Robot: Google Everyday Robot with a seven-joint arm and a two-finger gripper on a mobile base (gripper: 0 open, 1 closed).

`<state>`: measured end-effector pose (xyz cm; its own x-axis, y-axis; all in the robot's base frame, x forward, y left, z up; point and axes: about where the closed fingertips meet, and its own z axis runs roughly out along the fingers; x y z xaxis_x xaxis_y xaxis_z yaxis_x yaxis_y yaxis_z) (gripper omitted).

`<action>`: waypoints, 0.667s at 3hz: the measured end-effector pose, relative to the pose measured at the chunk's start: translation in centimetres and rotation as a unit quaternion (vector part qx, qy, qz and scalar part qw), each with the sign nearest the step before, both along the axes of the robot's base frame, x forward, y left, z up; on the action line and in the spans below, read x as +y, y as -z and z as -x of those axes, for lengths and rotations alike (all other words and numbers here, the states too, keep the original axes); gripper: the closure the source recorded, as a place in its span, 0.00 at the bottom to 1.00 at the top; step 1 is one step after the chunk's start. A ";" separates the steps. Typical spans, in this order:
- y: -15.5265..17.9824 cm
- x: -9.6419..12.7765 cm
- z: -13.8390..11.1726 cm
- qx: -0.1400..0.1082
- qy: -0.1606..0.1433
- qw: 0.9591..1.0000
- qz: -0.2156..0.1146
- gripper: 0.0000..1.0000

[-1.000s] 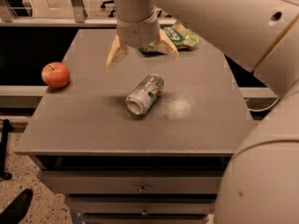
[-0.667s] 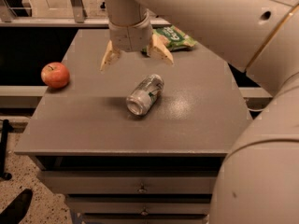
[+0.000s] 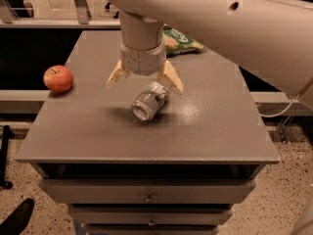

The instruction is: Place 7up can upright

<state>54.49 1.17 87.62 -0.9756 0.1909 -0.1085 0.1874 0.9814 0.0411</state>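
Observation:
The 7up can point(image 3: 149, 101) lies on its side near the middle of the grey table top point(image 3: 98, 131), its open end facing the front left. My gripper point(image 3: 145, 82) hangs from the cream arm directly behind and above the can. Its two tan fingers are spread wide apart: the left fingertip point(image 3: 114, 79) is clear of the can, the right fingertip point(image 3: 174, 82) is beside the can's far end. Nothing is held.
A red apple point(image 3: 58, 78) sits at the table's left edge. A green snack bag point(image 3: 181, 41) lies at the back, partly hidden by the arm. Drawers point(image 3: 146, 195) are below the table's front edge.
The gripper has moved forward and down from the back of the table to just behind and over the can. The can has not moved.

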 end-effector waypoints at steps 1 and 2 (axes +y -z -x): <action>2.6 -2.5 -0.3 -0.003 0.030 0.999 -0.015 0.00; 3.7 -4.0 -1.2 -0.002 0.040 0.999 -0.012 0.00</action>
